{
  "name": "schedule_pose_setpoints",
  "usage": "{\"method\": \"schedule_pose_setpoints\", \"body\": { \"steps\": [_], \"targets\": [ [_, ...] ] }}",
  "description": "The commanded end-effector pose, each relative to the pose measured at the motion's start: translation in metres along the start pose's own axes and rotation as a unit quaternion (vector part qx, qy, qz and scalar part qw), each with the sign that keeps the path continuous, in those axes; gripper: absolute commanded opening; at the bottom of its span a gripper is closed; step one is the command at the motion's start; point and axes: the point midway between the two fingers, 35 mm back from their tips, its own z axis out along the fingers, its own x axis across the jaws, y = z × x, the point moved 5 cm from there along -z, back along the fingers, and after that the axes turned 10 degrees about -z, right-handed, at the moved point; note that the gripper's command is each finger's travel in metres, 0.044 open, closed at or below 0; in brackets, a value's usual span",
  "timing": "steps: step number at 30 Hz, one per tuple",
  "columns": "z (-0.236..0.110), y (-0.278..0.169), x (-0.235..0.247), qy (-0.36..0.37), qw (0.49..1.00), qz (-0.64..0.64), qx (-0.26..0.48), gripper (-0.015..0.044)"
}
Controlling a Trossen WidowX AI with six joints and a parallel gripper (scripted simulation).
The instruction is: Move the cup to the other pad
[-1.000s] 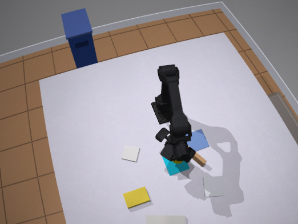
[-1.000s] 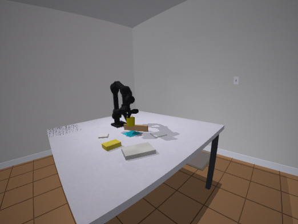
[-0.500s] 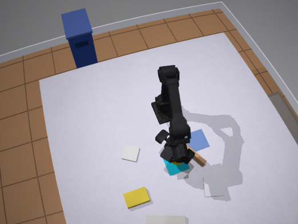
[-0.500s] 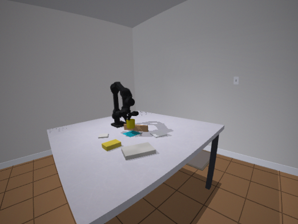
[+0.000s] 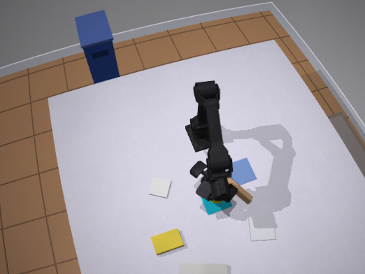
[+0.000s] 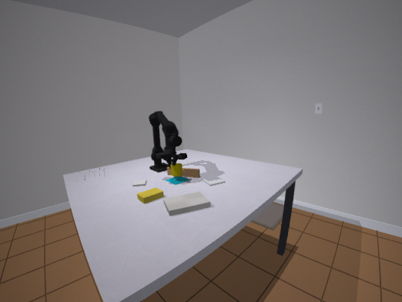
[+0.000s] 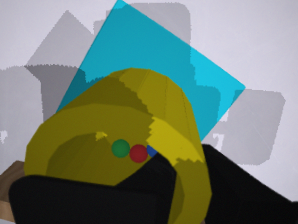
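1. Yellow cup [image 7: 125, 150] is clamped at its rim by the gripper [image 7: 160, 185], hanging above the teal pad [image 7: 200, 85].
2. Three marbles [image 7: 131, 151] lie inside; the cup looks upright in the exterior view.
3. Blue pad [image 5: 245, 170] lies just beside, toward the arm's base.
4. Wood block [image 5: 241, 191] lies between the pads, so I judge the carry must pass over it.
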Motion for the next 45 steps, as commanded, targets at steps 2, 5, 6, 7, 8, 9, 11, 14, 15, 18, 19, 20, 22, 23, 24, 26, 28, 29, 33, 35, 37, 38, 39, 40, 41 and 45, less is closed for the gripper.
{"method": "schedule_pose_setpoints", "body": {
  "steps": [2, 5, 6, 7, 8, 9, 11, 14, 15, 18, 19, 20, 22, 23, 24, 26, 28, 29, 33, 35, 37, 38, 39, 40, 41, 45],
  "targets": [
    [0.008, 0.000, 0.000, 0.001, 1.000, -0.003, 0.001, 0.0000],
    [0.012, 0.000, 0.000, 0.001, 1.000, -0.003, 0.001, 0.0000],
    [0.013, 0.000, 0.000, 0.001, 1.000, -0.003, 0.001, 0.0000],
    [0.014, 0.000, 0.000, 0.001, 1.000, -0.003, 0.001, 0.0000],
    [0.016, 0.000, 0.000, 0.001, 1.000, -0.003, 0.001, 0.0000],
    [0.017, 0.000, 0.000, 0.001, 1.000, -0.003, 0.001, 0.0000],
    [0.020, 0.000, 0.000, 0.001, 1.000, -0.003, 0.001, 0.0000],
    [0.024, -0.001, 0.000, 0.001, 1.000, -0.003, 0.001, 0.0000],
    [0.025, -0.001, 0.000, 0.001, 1.000, -0.003, 0.001, 0.0000],
    [0.027, -0.001, 0.000, 0.001, 1.000, -0.003, 0.001, 0.0000],
    [0.027, -0.001, 0.000, 0.001, 1.000, -0.003, 0.001, 0.0000],
    [0.024, -0.001, -0.001, -0.001, 1.000, 0.000, 0.001, 0.0000],
    [0.024, -0.001, -0.001, -0.001, 1.000, 0.000, 0.001, 0.0000],
    [0.024, -0.001, -0.001, -0.001, 1.000, 0.000, 0.001, 0.0000],
    [0.024, -0.001, -0.001, -0.001, 1.000, 0.000, 0.001, 0.0000],
    [0.024, -0.001, -0.001, -0.001, 1.000, 0.000, 0.001, 0.0000],
    [0.024, -0.001, -0.001, -0.001, 1.000, 0.000, 0.001, 0.0000],
    [0.024, -0.001, -0.001, -0.001, 1.000, 0.000, 0.001, 0.0000],
    [0.024, -0.001, -0.001, -0.001, 1.000, 0.000, 0.001, 0.0053],
    [0.024, -0.001, -0.001, -0.001, 1.000, 0.000, 0.001, 0.0105],
    [0.024, -0.001, -0.001, -0.001, 1.000, 0.000, 0.001, 0.0147],
    [0.024, -0.001, -0.001, -0.001, 1.000, 0.000, 0.001, 0.0147],
    [0.024, -0.001, -0.001, -0.001, 1.000, 0.000, 0.001, 0.0147],
    [0.024, -0.001, -0.001, -0.001, 1.000, 0.000, 0.001, 0.0147],
    [0.024, -0.001, -0.001, -0.001, 1.000, 0.000, 0.001, 0.0147],
    [0.023, -0.001, -0.001, -0.001, 1.000, 0.000, 0.001, 0.0147]
  ]
}}
